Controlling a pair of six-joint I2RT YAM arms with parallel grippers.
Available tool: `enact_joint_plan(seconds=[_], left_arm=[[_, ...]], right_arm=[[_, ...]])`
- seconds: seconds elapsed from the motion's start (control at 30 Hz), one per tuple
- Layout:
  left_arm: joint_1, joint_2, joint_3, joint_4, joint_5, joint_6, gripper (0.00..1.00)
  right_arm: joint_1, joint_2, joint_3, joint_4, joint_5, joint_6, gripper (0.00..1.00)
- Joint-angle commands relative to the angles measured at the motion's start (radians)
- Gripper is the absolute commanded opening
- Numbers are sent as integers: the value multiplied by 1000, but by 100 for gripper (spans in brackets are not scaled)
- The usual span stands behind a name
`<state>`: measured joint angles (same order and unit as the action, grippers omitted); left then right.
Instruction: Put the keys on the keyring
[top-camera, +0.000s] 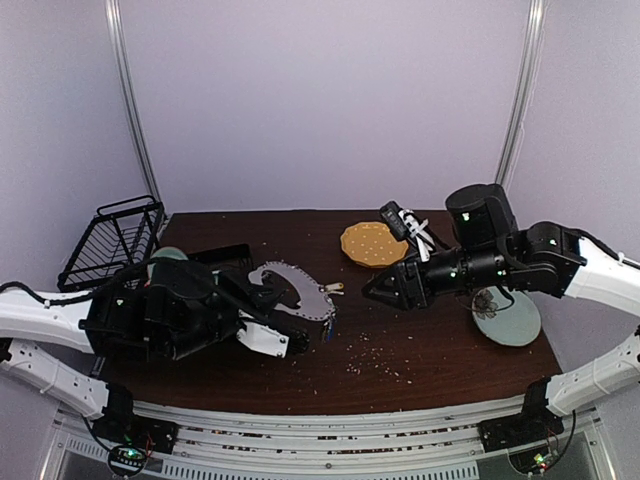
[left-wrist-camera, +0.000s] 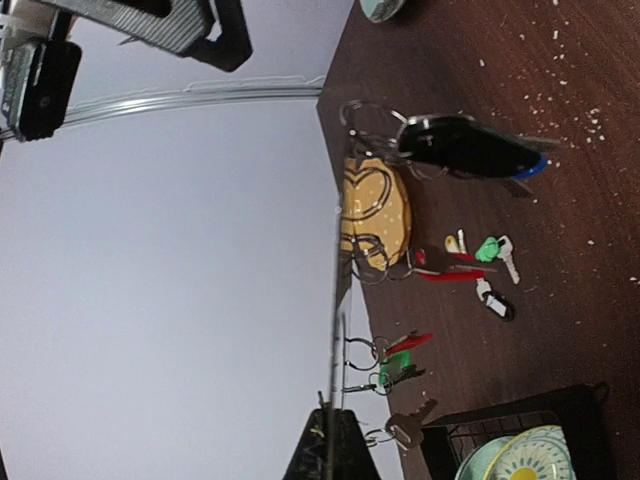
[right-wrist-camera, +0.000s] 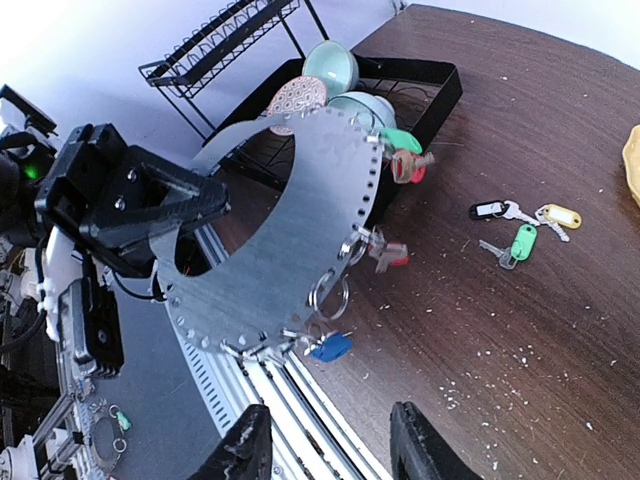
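Observation:
The keyring (right-wrist-camera: 290, 225) is a large flat grey ring with holes along its rim. My left gripper (top-camera: 265, 305) is shut on it and holds it up on edge; in the left wrist view it shows edge-on (left-wrist-camera: 335, 330). Keys with red and green tags (right-wrist-camera: 405, 160), a red tag (right-wrist-camera: 388, 252) and a blue tag (right-wrist-camera: 330, 347) hang from its rim. Loose keys with black (right-wrist-camera: 490, 210), green (right-wrist-camera: 522, 242) and cream (right-wrist-camera: 560, 215) tags lie on the table. My right gripper (right-wrist-camera: 335, 440) is open and empty, just right of the ring's lower edge (top-camera: 368, 289).
A round orange dotted plate (top-camera: 372, 243) lies at the back centre. A black wire dish rack (top-camera: 115, 240) and a black tray (right-wrist-camera: 425, 80) with bowls stand at the left. A pale teal plate (top-camera: 505, 315) lies under the right arm. Crumbs dot the table.

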<state>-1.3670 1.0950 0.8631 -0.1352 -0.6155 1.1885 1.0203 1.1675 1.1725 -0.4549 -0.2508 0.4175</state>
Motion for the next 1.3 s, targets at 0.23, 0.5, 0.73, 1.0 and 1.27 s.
enact_joint_plan(seconds=[0.23,0.5,0.73,1.0,1.27], left_arm=[[77,160,25,82,196,-210,0],[220,450,217,151,168,-243,0],[215,485,156,159,355,-312,0],[162,520,72,72,452,-425,0],[98,449,-19,-56,578,-421,0]], right_arm=[[-131,-78,-77,-19,203,67,43],[-170,-87,-119,-26,208,70,44],[-188,-104,-150,-33,210,57,44],[-190,-49,-144,-41,157,46,44],[-190,-35,-139,-38,137,46,44]])
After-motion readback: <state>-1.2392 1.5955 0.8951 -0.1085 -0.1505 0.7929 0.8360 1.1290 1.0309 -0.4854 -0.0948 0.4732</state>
